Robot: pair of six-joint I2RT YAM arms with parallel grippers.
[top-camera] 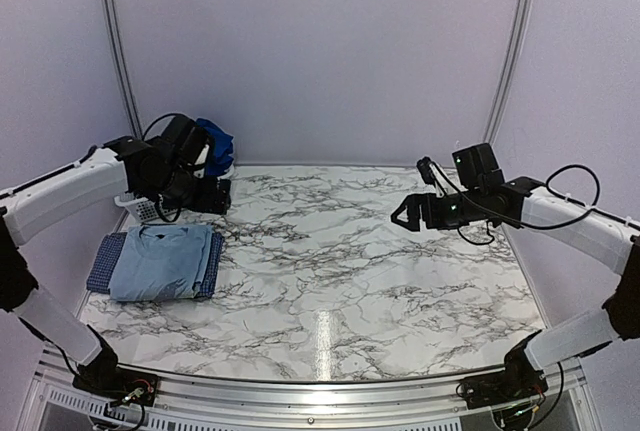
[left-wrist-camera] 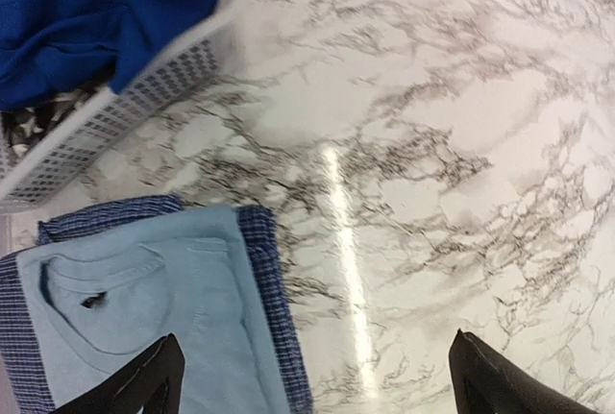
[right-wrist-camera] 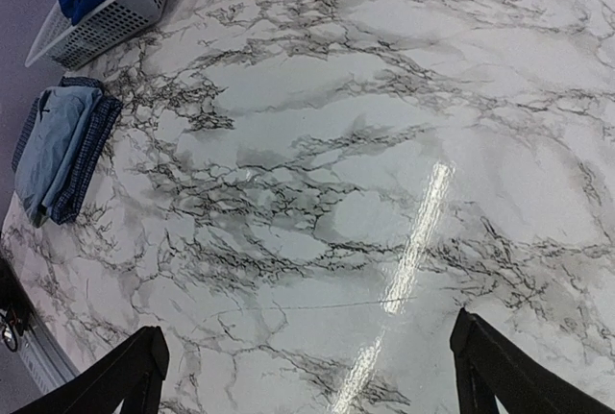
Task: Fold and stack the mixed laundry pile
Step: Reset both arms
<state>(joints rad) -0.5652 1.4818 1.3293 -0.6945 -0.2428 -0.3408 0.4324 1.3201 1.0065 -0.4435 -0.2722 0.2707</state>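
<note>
Pale blue T-shirt [top-camera: 160, 263] lies folded atop navy checked shirt [top-camera: 98, 271], frame left; left gripper [left-wrist-camera: 317, 361] and right gripper [right-wrist-camera: 307, 329] both gape wide, empty.

The top view looks from six o'clock, high over the whole desk [top-camera: 350, 271]; both wrist views angle down closer, sharing the folded stack [top-camera: 160, 263] at nine o'clock.
</note>
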